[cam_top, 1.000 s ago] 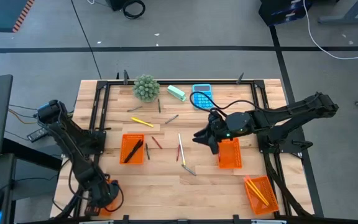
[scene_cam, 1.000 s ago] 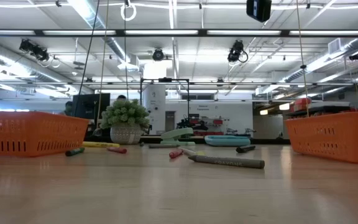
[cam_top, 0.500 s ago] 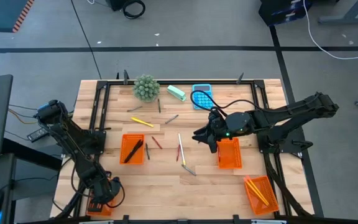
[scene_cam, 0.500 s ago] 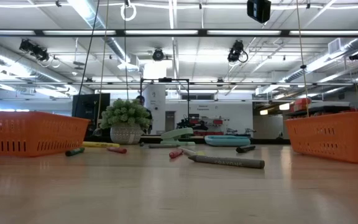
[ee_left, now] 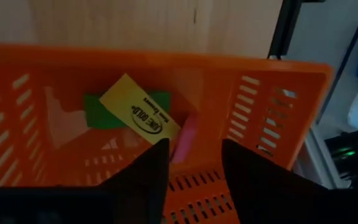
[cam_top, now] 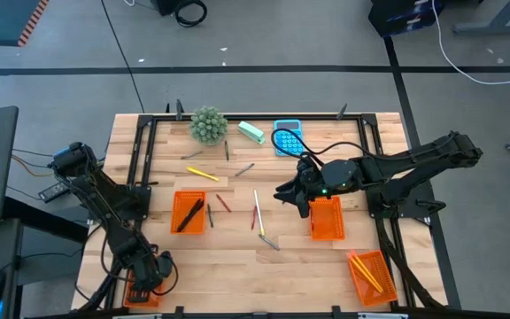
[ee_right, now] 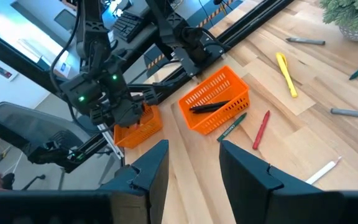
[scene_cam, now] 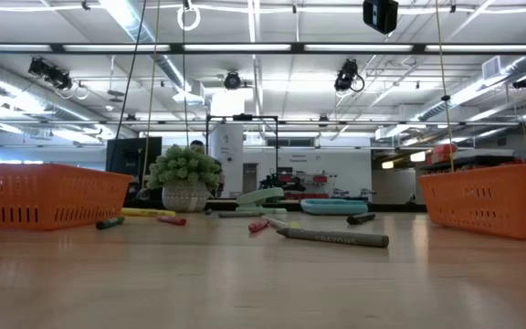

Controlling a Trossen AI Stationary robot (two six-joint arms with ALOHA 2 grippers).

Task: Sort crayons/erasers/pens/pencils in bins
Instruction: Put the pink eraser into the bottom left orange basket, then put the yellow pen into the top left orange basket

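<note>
Wooden counter (cam_top: 228,257) carries our four bins (cam_top: 189,213); since a second ago our left pincer (ee_left: 191,162) has shifted slightly over the corner bin, released, erasers (ee_left: 138,112) now inside; right pincer (ee_right: 188,165), released, hovers beside loose crayons (cam_top: 224,203), pencils (cam_top: 203,174).

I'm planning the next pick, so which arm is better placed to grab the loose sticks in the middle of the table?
Probably the right. The right gripper, open and empty, hovers beside the loose sticks at mid-table. The left gripper, also open, is over the bin with erasers at the table's near-left corner.
</note>
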